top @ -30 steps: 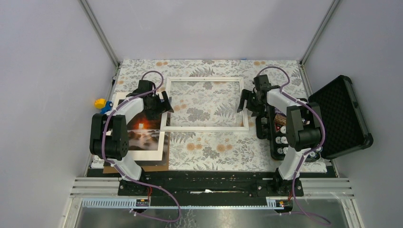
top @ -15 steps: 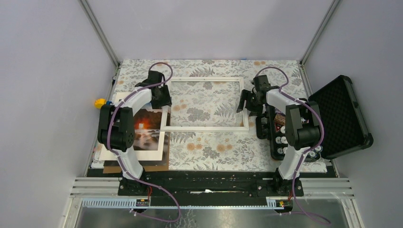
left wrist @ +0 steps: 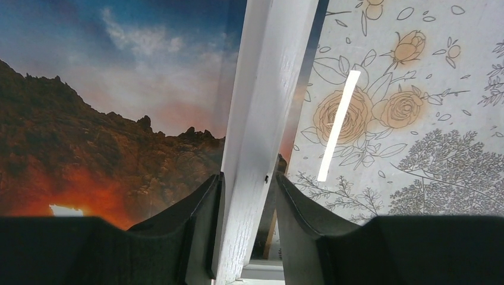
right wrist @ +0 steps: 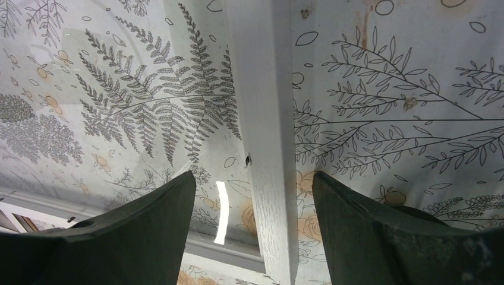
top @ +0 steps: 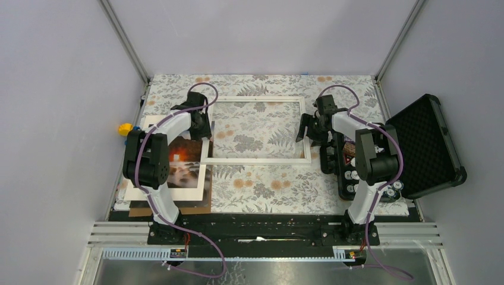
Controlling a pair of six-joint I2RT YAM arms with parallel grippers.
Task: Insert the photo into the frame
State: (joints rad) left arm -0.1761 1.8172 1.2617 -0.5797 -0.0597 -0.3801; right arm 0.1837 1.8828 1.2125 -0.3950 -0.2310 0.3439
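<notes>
- We see the frame (top: pixel 255 160) lying flat in the middle of the floral tablecloth (top: pixel 267 190), with the pattern showing through its centre.
- The photo (top: pixel 185 169) lies at about 8 o'clock from the frame, outside it. A white mat (top: pixel 172 193) borders it at the left and near sides, and a brown board (top: pixel 196 209) peeks out beneath the stack at 6 o'clock.
- The left gripper (top: pixel 203 129) sits at the frame's 9 o'clock rail. In the left wrist view that rail runs up between its fingers (left wrist: pixel 199 219), with the print on one side and flowered cloth on the other.
- Its jaws are drawn in narrow around the rail. One finger lies against the white edge and the other is just beside it. We cannot tell whether the rail is truly pinched.
- The right gripper (top: pixel 306 127) is at the frame's 3 o'clock rail. Its fingers (right wrist: pixel 148 231) straddle the rail, spread wide, with cloth showing on both sides, so they touch nothing.
- An open black case (top: pixel 425 142) sits at the table's 3 o'clock edge, beside the right arm.
- A small yellow and blue object (top: pixel 125 128) lies off the cloth at 9 o'clock.
</notes>
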